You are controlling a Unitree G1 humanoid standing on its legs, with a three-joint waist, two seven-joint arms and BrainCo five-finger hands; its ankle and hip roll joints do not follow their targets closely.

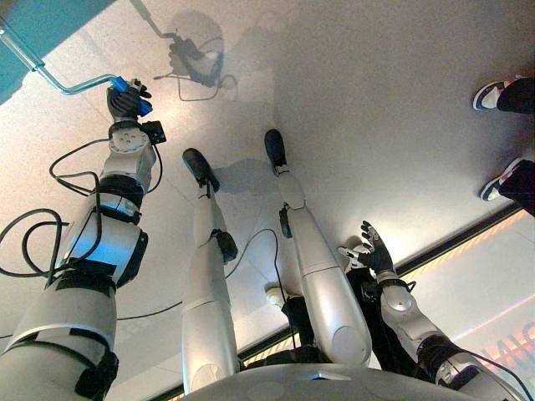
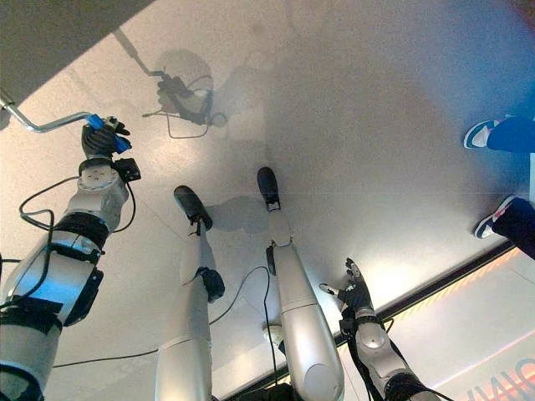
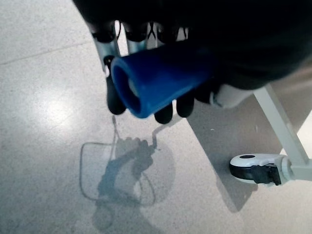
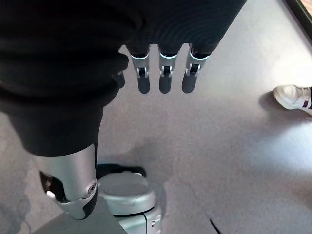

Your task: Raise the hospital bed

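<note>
A bent metal crank (image 1: 63,81) sticks out from the bed (image 1: 33,25) at the far left and ends in a blue handle (image 3: 161,78). My left hand (image 1: 127,100) is shut on that blue handle (image 2: 104,124), with its fingers (image 3: 114,100) curled round it in the left wrist view. My right hand (image 1: 374,248) hangs low at the right, away from the crank, its fingers (image 4: 164,78) straight and holding nothing.
A bed caster (image 3: 257,168) and a white frame leg (image 3: 282,127) stand on the pale floor near the crank. A person's shoes (image 1: 501,180) stand at the far right. A dark floor strip (image 1: 451,242) runs along the lower right.
</note>
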